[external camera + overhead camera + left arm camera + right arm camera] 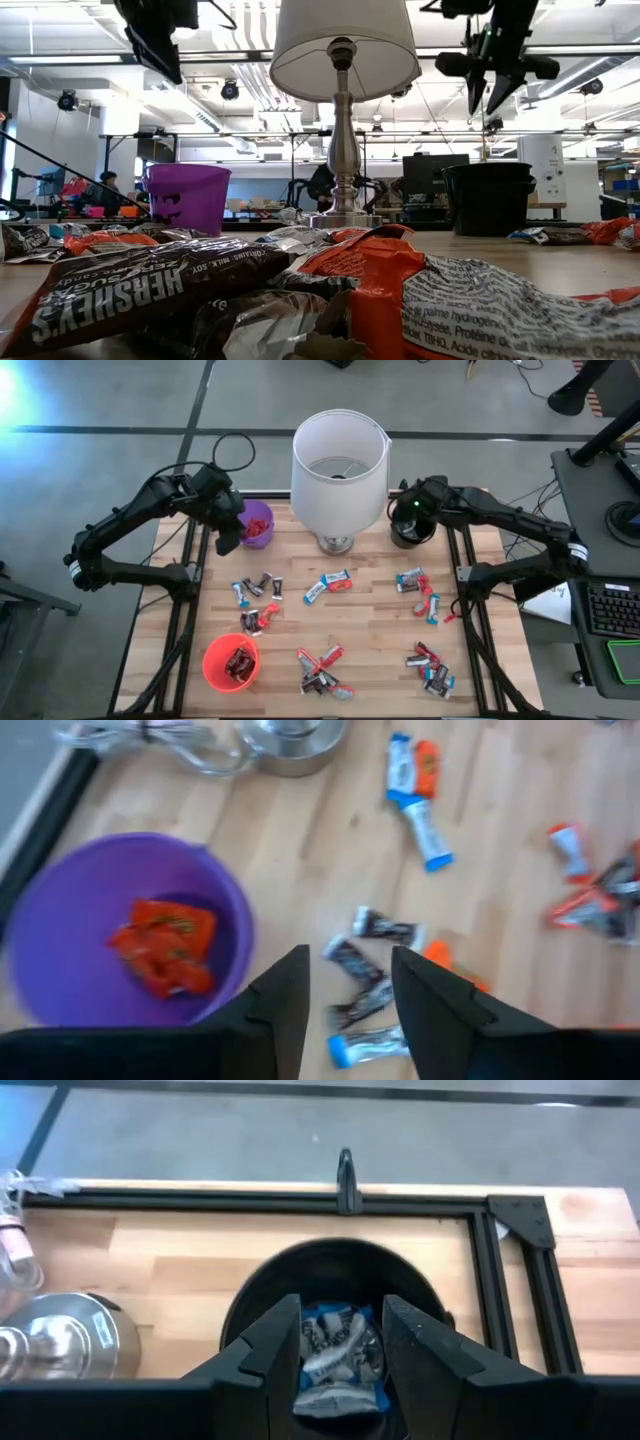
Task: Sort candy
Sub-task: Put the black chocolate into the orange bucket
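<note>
The left end effector point(347, 1010) hovers beside the purple cup point(258, 523), fingers parted and empty. The right end effector point(340, 1355), parted too, hangs over the black cup point(330, 1295). Nearest loose candy point(258, 588) lies just inward of the left one (dark bars lying aslant).

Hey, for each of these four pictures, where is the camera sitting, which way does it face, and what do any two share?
High view: overhead, facing down at a slant; both arms, left gripper by the purple cup, right gripper over the black cup.
Low view: at tabletop height, facing across the candy toward the lamp; arms enter from above.
Left wrist view: on the left arm, looking down; open fingers beside the purple cup.
Right wrist view: on the right arm; open fingers above the black cup.
Shared: high and low both show the lamp and both cups.
</note>
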`<state>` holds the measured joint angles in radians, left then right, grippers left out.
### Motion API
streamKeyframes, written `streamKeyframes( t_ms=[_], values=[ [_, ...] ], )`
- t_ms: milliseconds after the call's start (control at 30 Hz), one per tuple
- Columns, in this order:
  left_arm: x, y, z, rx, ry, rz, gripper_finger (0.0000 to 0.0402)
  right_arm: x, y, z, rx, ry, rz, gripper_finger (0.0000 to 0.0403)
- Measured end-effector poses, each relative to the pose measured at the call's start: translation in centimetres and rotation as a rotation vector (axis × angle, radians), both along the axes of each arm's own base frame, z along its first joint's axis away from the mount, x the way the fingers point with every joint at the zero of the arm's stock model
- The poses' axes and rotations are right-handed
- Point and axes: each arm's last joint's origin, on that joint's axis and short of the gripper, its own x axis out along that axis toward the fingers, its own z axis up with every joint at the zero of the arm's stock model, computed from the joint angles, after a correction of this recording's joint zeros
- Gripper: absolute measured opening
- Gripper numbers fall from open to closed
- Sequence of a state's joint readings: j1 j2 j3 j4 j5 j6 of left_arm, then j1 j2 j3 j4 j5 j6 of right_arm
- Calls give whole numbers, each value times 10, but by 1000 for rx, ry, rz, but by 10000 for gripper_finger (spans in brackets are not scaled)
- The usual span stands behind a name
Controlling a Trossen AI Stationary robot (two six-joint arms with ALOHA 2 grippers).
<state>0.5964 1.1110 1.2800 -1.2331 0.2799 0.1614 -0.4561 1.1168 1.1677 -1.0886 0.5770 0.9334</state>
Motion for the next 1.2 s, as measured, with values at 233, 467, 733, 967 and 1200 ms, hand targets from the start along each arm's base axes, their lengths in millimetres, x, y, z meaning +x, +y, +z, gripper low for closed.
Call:
streamKeyframes(
  t_ms=[233, 467, 733, 967, 1200],
  values=[
    [3, -5, -1, -124, -1, 172, 178, -6, 3, 7, -21, -24, -3, 132],
    [18, -27, -30, -168, 99, 270, 180, -6, 3, 7, -5, -31, 4, 132],
    [35, -60, -76, -214, 139, 328, 180, -5, 5, 6, 57, -62, 38, 132],
    [41, -69, -105, -231, 103, 416, 180, -4, 5, 6, 73, -69, 47, 132],
    [45, -69, -129, -320, 50, 572, 180, -4, 6, 5, 91, -57, 85, 132]
  ],
)
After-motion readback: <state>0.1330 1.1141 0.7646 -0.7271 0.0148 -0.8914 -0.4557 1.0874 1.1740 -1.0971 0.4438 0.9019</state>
